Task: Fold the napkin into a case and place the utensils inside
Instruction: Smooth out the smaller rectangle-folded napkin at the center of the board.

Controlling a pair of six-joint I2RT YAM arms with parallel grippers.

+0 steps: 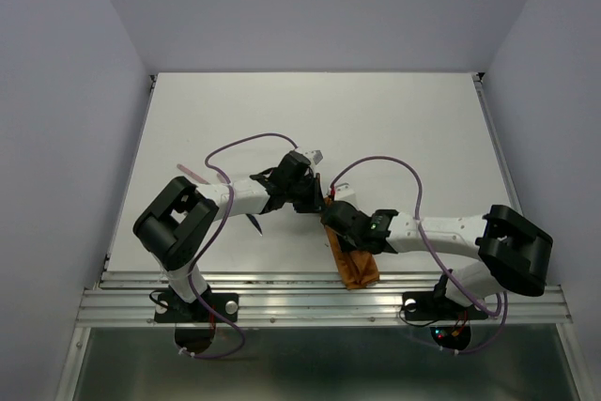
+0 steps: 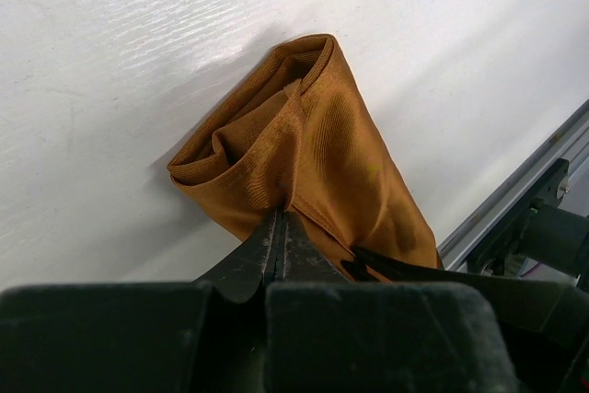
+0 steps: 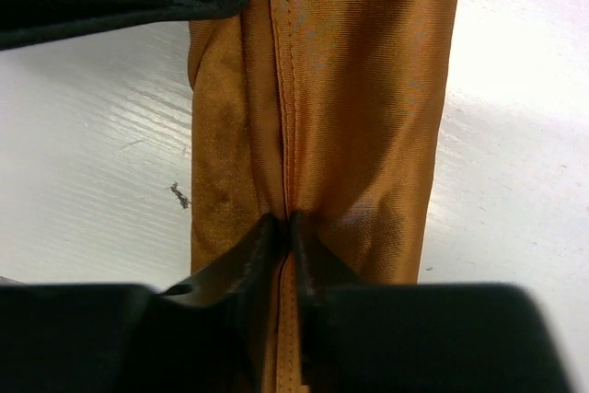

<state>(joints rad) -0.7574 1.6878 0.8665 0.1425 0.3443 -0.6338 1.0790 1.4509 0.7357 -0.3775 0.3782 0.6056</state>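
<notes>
The rust-orange napkin (image 1: 354, 268) lies folded into a long narrow case near the table's front edge, partly under my right arm. In the left wrist view the case (image 2: 322, 144) has an open mouth at its far end. My left gripper (image 2: 279, 218) is shut on a fold of cloth at the far end. My right gripper (image 3: 287, 224) is shut on the stitched hem running down the middle of the napkin (image 3: 368, 89). Seen from above, the left gripper (image 1: 317, 198) and right gripper (image 1: 331, 217) meet over the cloth. A small dark pointed piece (image 1: 255, 223), perhaps one of the utensils, shows beside the left forearm.
A thin pink streak (image 1: 192, 172) lies on the white table (image 1: 394, 129) left of the arms. Purple cables (image 1: 254, 141) loop above both forearms. The metal rail (image 1: 310, 298) runs along the front edge, just below the napkin.
</notes>
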